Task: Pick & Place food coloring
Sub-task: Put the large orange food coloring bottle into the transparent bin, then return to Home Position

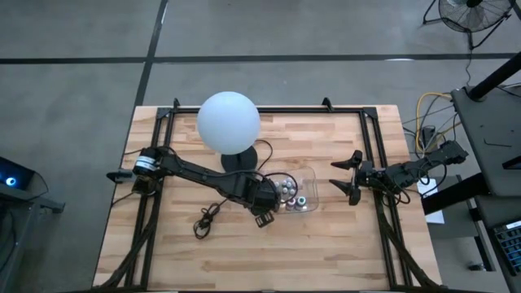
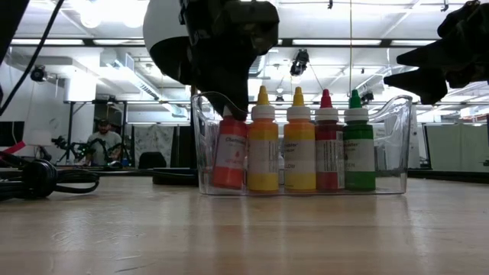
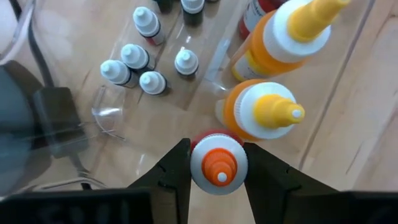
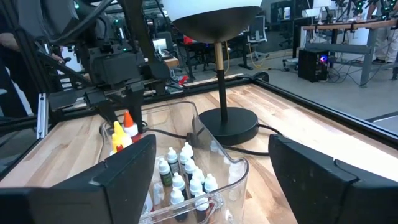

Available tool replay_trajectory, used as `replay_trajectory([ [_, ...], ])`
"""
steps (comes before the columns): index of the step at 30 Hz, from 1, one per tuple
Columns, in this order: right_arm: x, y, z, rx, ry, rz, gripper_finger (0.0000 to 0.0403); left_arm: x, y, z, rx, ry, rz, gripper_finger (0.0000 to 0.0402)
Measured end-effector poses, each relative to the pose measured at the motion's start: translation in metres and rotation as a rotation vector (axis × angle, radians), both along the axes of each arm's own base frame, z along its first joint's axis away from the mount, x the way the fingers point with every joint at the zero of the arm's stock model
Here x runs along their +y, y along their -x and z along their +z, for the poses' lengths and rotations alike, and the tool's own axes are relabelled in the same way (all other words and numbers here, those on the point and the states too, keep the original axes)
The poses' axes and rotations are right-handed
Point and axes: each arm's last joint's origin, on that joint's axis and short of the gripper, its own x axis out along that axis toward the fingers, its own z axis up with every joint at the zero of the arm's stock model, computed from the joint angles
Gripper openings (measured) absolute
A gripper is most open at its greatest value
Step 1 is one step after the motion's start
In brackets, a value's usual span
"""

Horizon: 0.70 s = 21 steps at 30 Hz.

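Left gripper (image 3: 217, 171): lowered into the clear plastic tray (image 2: 397, 114); jaws closed on the cap of the orange food coloring bottle (image 3: 217, 167), one finger on each side.
Orange bottle: upright at the tray's end nearest the left arm, just beside the yellow bottles (image 2: 263, 145).
Other food coloring: red (image 2: 327, 145) and green (image 2: 357, 145) bottles stand in the same row; small white-capped dropper bottles (image 3: 140, 62) cluster in the adjoining compartment.
Right gripper (image 1: 352, 181): held off the wooden surface (image 1: 326, 244) beside the tray, jaws wide and empty.
Globe lamp (image 1: 229, 122): stands behind the tray.
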Motion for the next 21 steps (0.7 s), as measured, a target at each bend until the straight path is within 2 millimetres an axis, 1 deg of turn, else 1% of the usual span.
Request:
replay_trajectory([
  [2,0.000,0.000,0.000,0.000,0.000,0.000,0.0298,-0.001,0.000,0.000,-0.004,0.005,0.000,0.0100],
  [6,0.000,0.000,0.000,0.000,0.000,0.000,0.0297,-0.001,0.000,0.002,-0.008,0.012,0.000,0.0125],
  [14,0.000,0.000,0.000,0.000,0.000,0.000,0.0307,-0.001,0.001,0.003,-0.001,0.016,0.010,0.0166],
  [17,0.000,0.000,0.000,0.000,0.000,0.000,0.0310,-0.001,0.003,0.007,0.000,0.021,0.007,0.0191],
  [21,0.000,0.000,0.000,0.000,0.000,0.000,0.0310,0.000,0.008,0.017,-0.019,0.025,-0.008,0.0237],
])
